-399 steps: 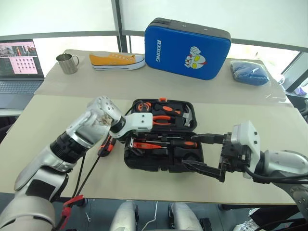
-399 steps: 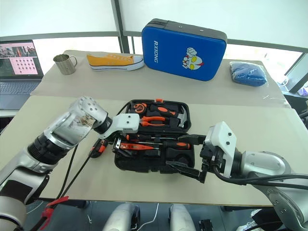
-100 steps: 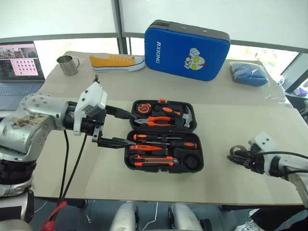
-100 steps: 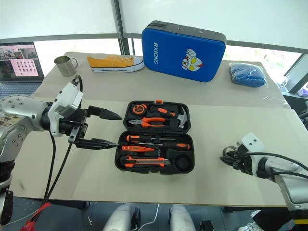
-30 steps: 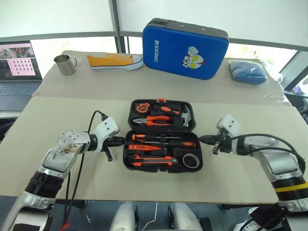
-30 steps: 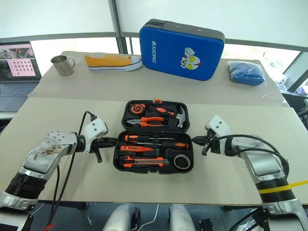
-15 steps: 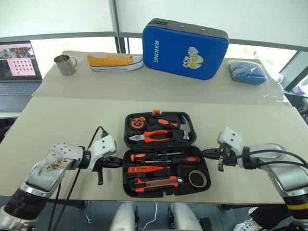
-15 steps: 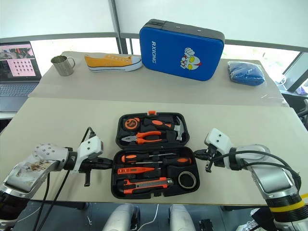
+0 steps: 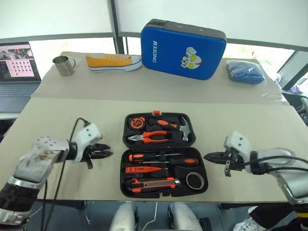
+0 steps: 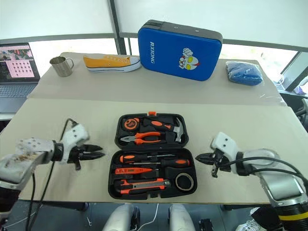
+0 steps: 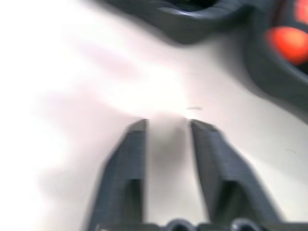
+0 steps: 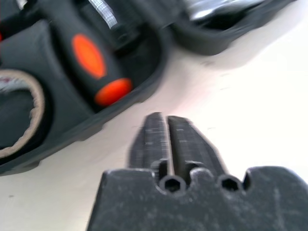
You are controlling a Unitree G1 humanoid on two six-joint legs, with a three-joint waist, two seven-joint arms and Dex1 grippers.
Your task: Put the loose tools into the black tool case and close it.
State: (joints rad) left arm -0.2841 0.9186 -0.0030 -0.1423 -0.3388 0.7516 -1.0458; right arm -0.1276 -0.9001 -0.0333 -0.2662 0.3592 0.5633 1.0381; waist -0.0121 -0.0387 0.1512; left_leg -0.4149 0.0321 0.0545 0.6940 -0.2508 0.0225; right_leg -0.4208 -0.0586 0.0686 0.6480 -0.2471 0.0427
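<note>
Left eye view shows the black tool case (image 9: 161,154) lying open flat on the worktop (image 9: 240,120), both screwdrivers, the tester, the knife and the tape roll (image 9: 195,181) seated in its near half. My left claw (image 9: 107,153) stands parted and empty beside it; the right claw (image 9: 208,156) looks nearly closed, holding nothing. I judge loading done; next I must fold one half over and latch it.

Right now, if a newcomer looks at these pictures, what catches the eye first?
The open black tool case lies mid-table, its orange-handled tools in their slots, with the left claw and right claw on either side, both apart from it. Behind, a big blue padded case stands upright beside a yellow sneaker.
</note>
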